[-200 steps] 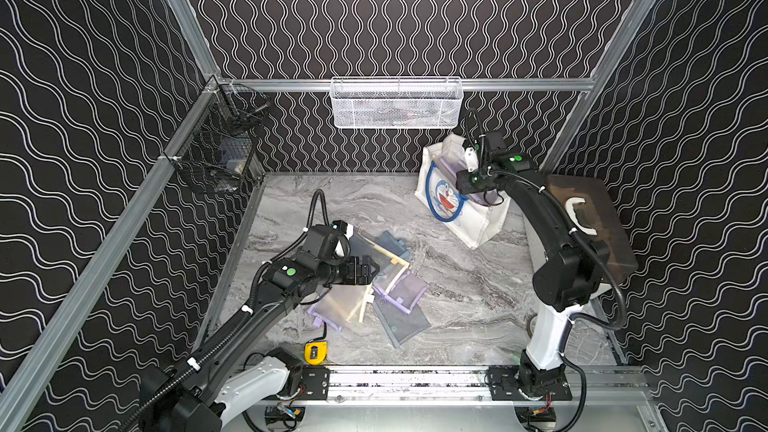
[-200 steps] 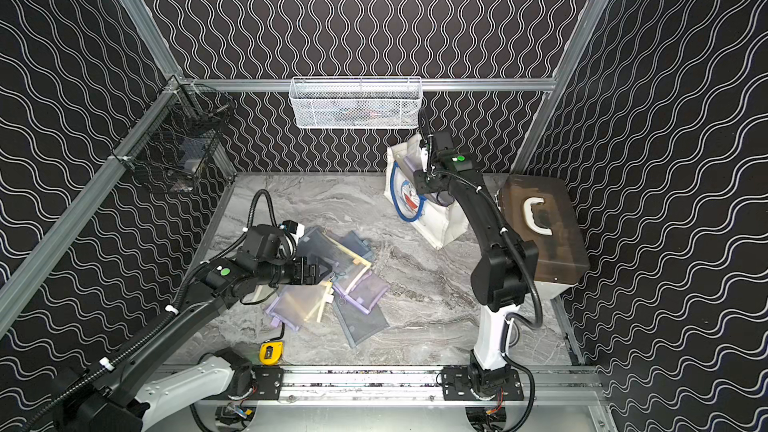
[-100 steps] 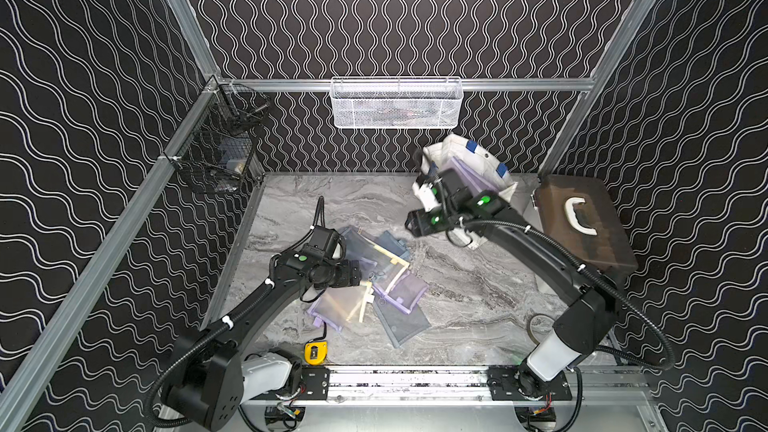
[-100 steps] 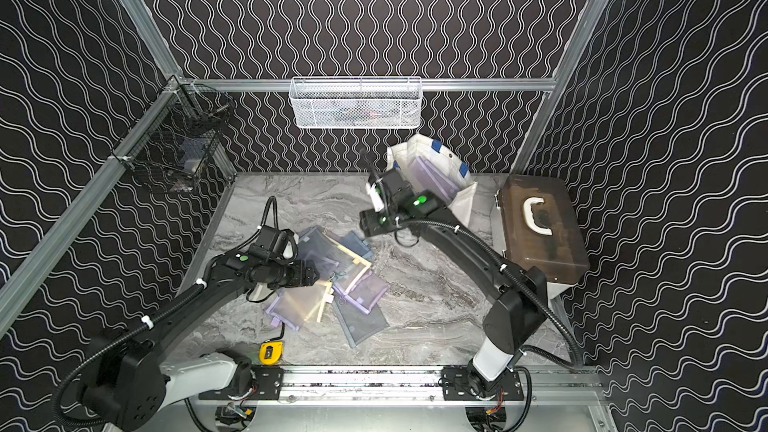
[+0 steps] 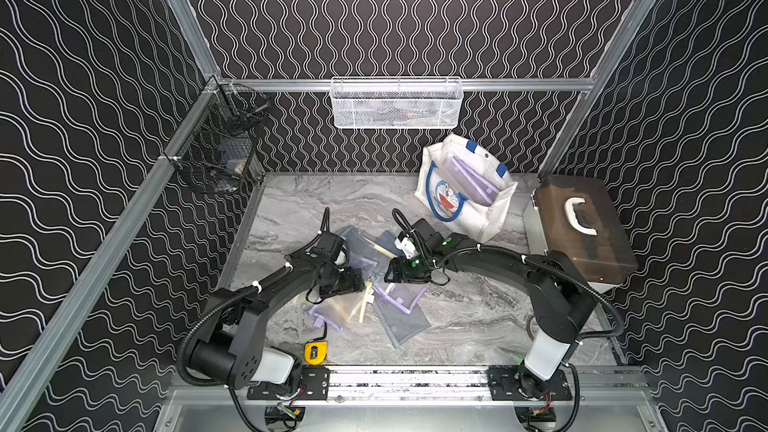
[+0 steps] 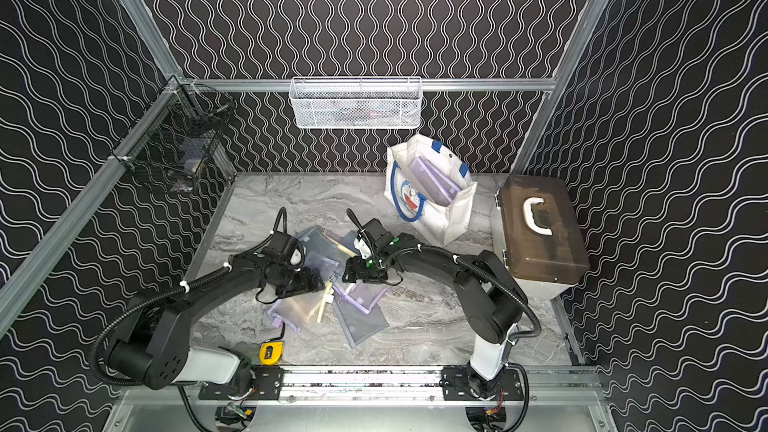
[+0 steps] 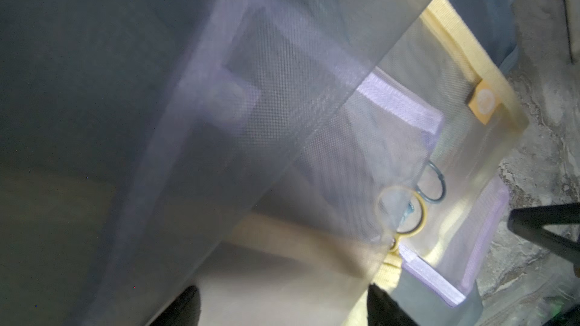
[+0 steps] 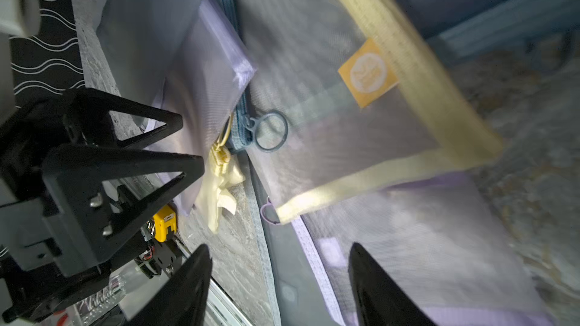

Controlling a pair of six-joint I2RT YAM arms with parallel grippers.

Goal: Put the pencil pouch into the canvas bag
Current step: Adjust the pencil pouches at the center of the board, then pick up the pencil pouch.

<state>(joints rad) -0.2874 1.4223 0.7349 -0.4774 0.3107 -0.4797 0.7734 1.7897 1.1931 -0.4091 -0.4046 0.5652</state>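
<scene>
**Asker:** What is here, largest first?

**Robot:** A marbled surface [image 5: 478,317]. At its back stands the canvas bag [image 5: 461,218], its mouth gaping to take pouches, with one purple pouch [image 5: 465,176] inside. The other pencil pouches [image 5: 395,297] lie heaped mid-surface. My left pincer [image 7: 282,308] and right pincer [image 8: 279,277] hover over them, both spread and pinching nothing.

**Asker:** Any writing?

**Robot:** An orange label [image 8: 367,72], with a white logo too blurred to read.

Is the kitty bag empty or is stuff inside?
Not empty. The canvas bag stands open, and a purple pouch sits inside it, seen in both top views.
</scene>
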